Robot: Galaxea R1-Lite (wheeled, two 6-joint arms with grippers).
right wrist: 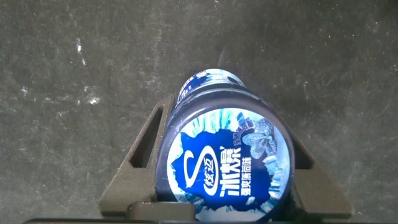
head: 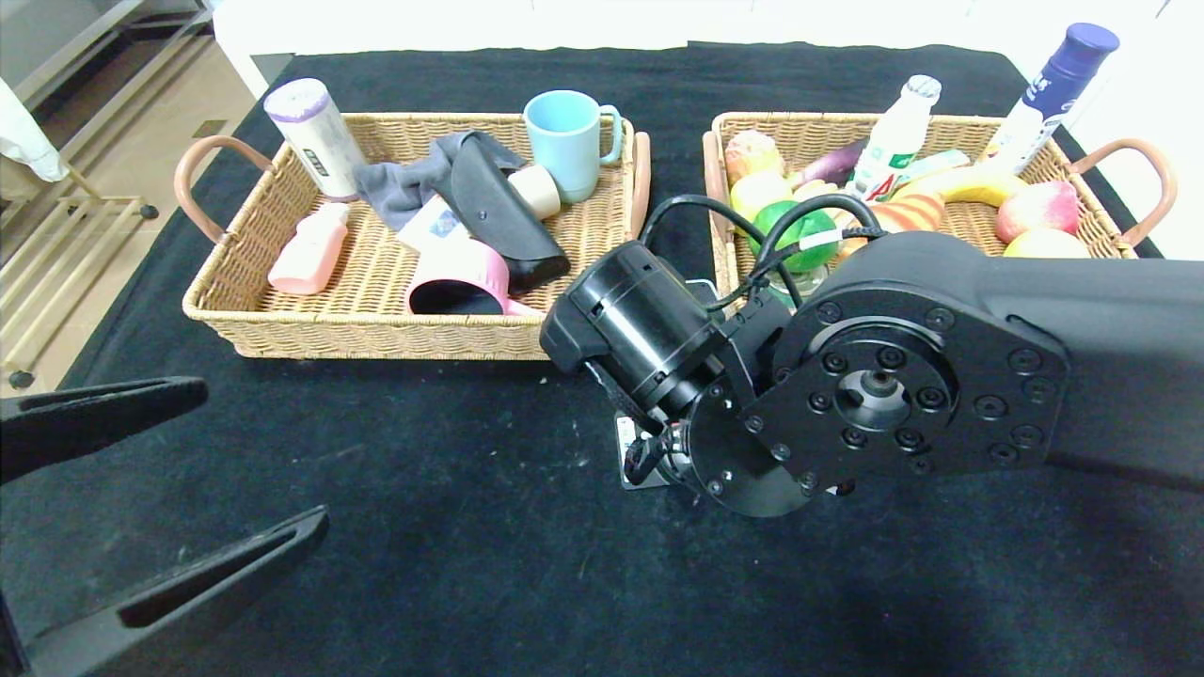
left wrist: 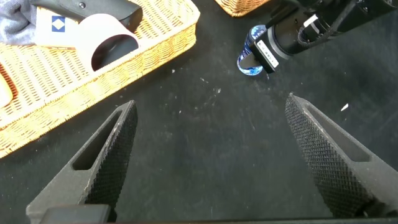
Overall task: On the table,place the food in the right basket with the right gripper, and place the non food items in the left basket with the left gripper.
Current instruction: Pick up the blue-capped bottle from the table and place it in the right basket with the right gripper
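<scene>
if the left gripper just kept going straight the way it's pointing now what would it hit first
Probably nothing soon: ahead of the left gripper, with open jaws, lies bare black table. Farther along, roughly in line, is the blue container that the right gripper holds. Depth is unclear, so it might pass over it.

woven wicker left basket [head: 282, 310] and right basket [head: 1035, 132]; matt black cloth surface [head: 451, 489]; glossy blue plastic canister [right wrist: 227, 162].

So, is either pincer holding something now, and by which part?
The right pincer grips the small round blue-and-white container by its sides, low over the black table. The left pincer is open and empty.
</scene>
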